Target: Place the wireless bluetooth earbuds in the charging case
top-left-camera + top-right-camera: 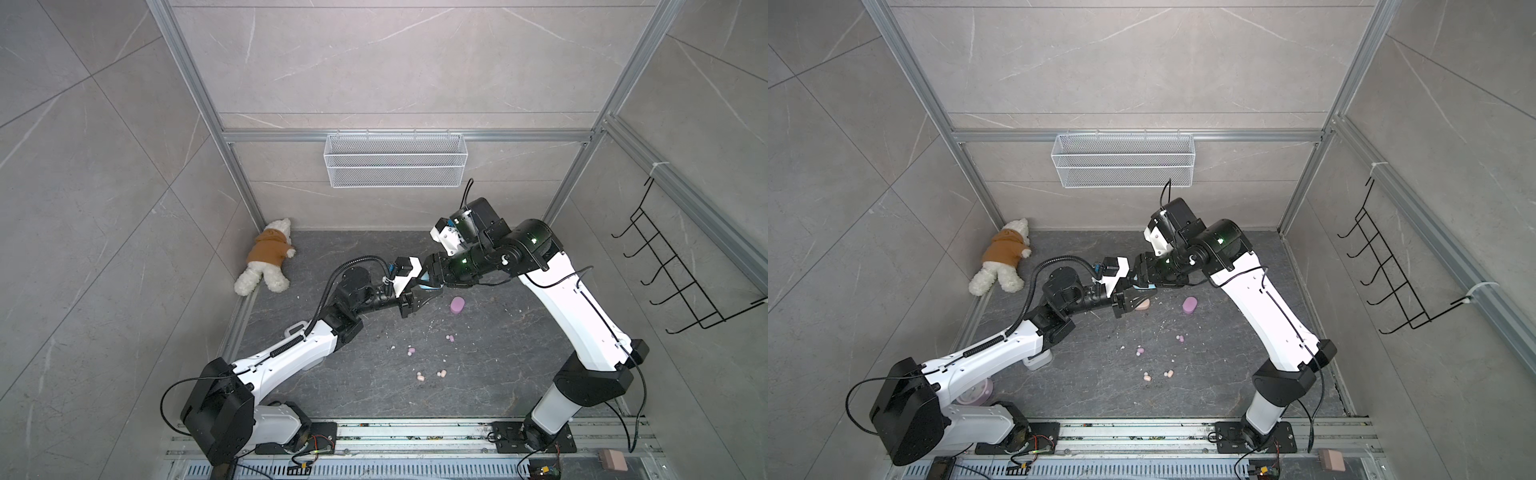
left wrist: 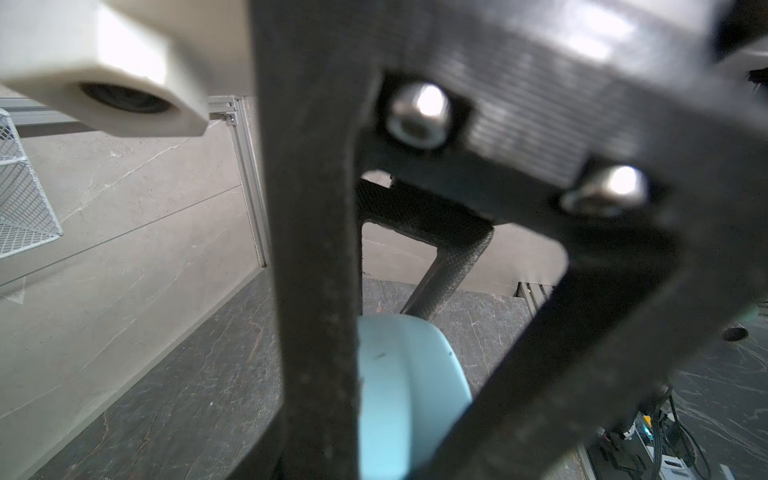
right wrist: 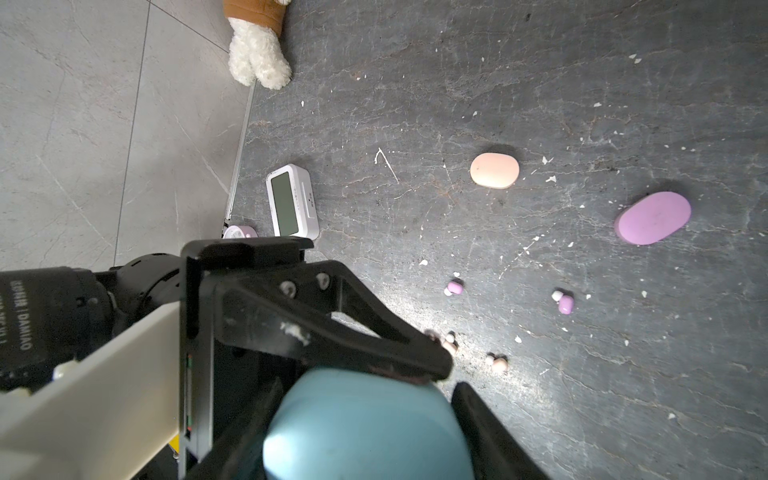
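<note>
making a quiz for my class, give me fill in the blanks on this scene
The case in the left end effector is light ___.
The stuffed bear wears a hoodie coloured ___.
The mesh basket on the back wall is ___.
Missing: blue; brown; white.

Oval plastic charging cases (image 3: 494, 170) — three: light-blue case (image 3: 365, 419), peach, lilac. Bean-shaped plastic earbuds (image 3: 455, 287) — four: two lilac, two peach. White plush bear (image 1: 266, 262), white digital clock (image 3: 291, 201): one each.
</note>
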Controlling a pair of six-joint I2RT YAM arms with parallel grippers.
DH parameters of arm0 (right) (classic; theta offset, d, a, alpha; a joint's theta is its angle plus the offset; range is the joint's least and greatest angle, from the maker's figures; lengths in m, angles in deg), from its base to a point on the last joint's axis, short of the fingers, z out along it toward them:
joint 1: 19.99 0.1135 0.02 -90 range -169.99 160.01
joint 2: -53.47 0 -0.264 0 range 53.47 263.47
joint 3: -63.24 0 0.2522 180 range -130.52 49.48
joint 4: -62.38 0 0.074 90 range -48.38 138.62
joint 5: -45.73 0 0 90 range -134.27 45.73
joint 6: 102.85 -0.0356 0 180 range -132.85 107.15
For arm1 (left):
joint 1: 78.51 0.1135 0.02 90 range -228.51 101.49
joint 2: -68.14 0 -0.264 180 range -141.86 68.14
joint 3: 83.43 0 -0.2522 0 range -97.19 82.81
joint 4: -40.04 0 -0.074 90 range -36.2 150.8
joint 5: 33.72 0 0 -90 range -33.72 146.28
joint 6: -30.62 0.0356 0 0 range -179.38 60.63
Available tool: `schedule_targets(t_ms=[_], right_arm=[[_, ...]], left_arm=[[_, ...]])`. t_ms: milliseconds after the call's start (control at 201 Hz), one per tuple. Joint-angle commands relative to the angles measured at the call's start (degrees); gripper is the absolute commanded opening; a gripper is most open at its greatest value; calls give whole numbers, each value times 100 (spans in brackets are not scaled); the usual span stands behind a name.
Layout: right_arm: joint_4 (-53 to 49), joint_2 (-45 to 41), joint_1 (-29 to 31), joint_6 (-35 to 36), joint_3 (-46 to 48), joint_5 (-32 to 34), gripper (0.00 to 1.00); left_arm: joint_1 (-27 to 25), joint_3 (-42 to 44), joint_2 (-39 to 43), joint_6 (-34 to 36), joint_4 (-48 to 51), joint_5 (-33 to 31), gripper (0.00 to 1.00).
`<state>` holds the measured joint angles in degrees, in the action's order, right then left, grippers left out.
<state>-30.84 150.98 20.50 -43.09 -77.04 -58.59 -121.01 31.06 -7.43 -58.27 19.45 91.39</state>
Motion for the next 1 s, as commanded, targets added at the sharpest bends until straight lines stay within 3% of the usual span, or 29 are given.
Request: schedule_targets(t_ms=[0,209,319,423,702,811,991], right_arm=[[54,-20,19,-39,-93,135,56],[22,-162,-148,-25,35,365,56],[161,-404,-423,-4,439,427,56],[435,-736,-781,30,1119,445,56],[1424,-1477,-1794,220,3615,1196,57],[1913,-1552,-1999,264,4563,1790,57],[2930,-1528,-2346,165,5767,2096,57]], left_arm=[[-31,-256,152,221,-82,-1,19],[-31,-292,146,145,55,-112,53],[-35,-284,197,121,244,-200,82],[-21,-190,321,114,511,-387,99],[210,322,748,-111,1312,-1345,100],[337,395,938,-193,1714,-1526,100],[535,563,1275,-286,2017,-1617,100]])
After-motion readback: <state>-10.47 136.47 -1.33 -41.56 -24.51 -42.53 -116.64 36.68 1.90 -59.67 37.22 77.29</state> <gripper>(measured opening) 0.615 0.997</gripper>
